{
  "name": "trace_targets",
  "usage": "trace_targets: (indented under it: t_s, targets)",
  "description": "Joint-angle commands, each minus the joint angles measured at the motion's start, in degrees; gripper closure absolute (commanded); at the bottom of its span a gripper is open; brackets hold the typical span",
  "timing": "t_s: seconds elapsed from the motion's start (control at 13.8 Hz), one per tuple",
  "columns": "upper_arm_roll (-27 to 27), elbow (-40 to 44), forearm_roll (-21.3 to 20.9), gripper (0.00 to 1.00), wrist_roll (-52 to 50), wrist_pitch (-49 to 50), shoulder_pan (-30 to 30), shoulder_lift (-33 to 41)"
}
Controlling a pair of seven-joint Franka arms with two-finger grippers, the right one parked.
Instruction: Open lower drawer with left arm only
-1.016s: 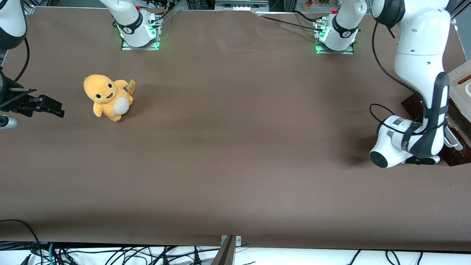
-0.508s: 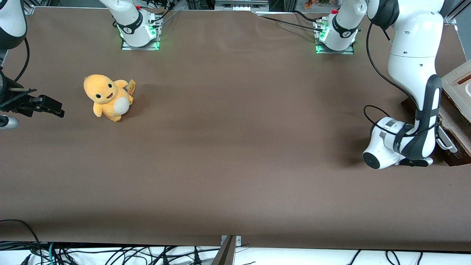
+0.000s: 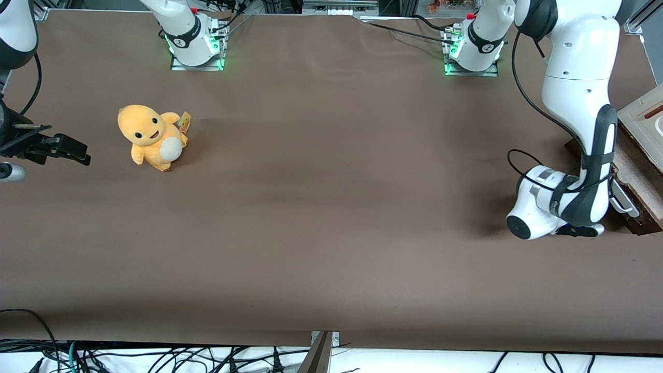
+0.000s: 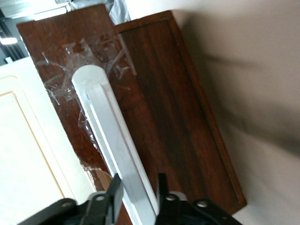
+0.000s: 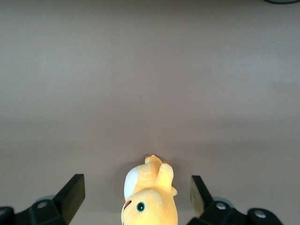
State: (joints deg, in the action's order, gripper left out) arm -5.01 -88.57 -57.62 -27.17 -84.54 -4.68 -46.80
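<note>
Left arm point(image 3: 580, 93) down at the working arm's end of the desk point(image 3: 331, 207). Gripper point(image 4: 139, 197) fingers point(image 4: 114, 187) closed around the white handle point(image 4: 112, 140) of the lower drawer point(image 3: 639, 207), pulled partway out. Open desk toward the plush toy point(image 3: 150, 137).

You saw a brown table point(image 3: 321, 207) filling the frame. An orange plush point(image 3: 151, 136) sat on it at the frame's left, two arm bases point(image 3: 196, 44) stood along the top edge, and the drawer point(image 3: 629, 178) rested at the right edge, where the gripper point(image 4: 137, 197) straddled its white handle point(image 4: 112, 140).
</note>
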Motion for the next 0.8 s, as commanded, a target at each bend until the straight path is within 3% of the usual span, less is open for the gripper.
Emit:
trace_targets:
  t_s: [0.0,0.15,0.29,0.44,0.73]
  targets:
    - [0.2,2.3,2.0,0.00,2.3,1.1,-1.4,-0.7]
    - [0.2,3.6,2.6,0.00,2.3,1.1,-1.4,-0.4]
    - [0.2,7.9,8.4,0.00,2.4,1.1,-1.4,-0.3]
    - [0.2,12.5,17.8,0.00,2.4,1.1,-1.3,0.4]
    - [0.4,19.4,41.9,0.00,2.4,1.0,-0.8,4.4]
